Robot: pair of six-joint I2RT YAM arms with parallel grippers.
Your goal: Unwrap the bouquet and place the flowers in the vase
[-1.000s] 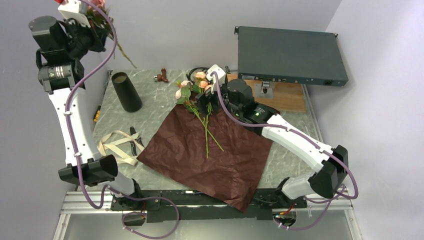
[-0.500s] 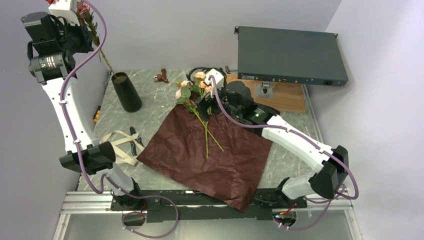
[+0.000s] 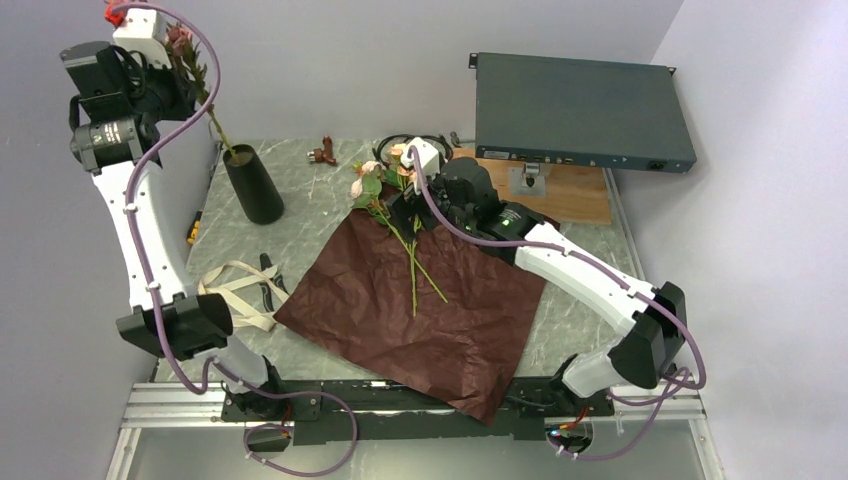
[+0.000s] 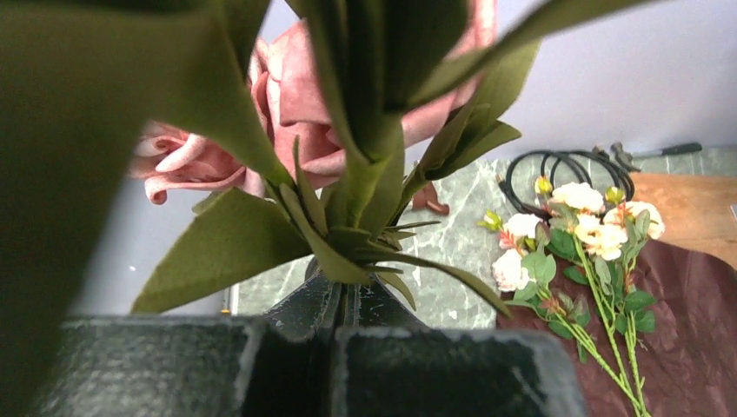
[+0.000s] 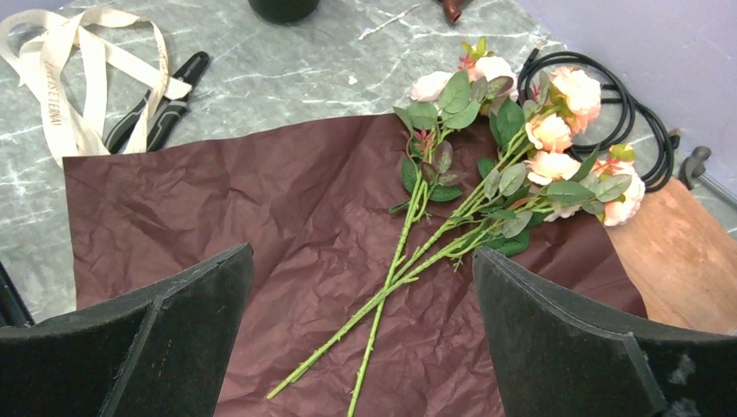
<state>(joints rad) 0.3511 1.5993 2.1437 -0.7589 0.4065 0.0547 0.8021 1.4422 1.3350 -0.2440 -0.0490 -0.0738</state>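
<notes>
High at the back left, my left gripper [image 3: 186, 72] is shut on the stem of a pink rose [image 3: 180, 40]. That stem slants down to the mouth of the black vase [image 3: 252, 185]. In the left wrist view the fingers [image 4: 408, 187] pinch the stem just under the pink bloom [image 4: 287, 113]. The other flowers [image 3: 385, 180] lie with their long stems [image 5: 408, 269] on the spread maroon paper [image 3: 420, 310]. My right gripper [image 5: 374, 339] hovers open above those stems and touches nothing.
A beige ribbon [image 3: 235, 290] and black pliers [image 3: 270, 280] lie left of the paper. A coiled black cable [image 5: 626, 113], a wooden board [image 3: 575, 190] and a grey rack unit [image 3: 585, 100] sit at the back right. A small brown object [image 3: 322, 153] lies left of the flowers.
The left arm swung the rose from pointing away to hanging steeply, so its stem tip now meets the vase mouth. The right gripper sank slightly over the flowers, still open.
</notes>
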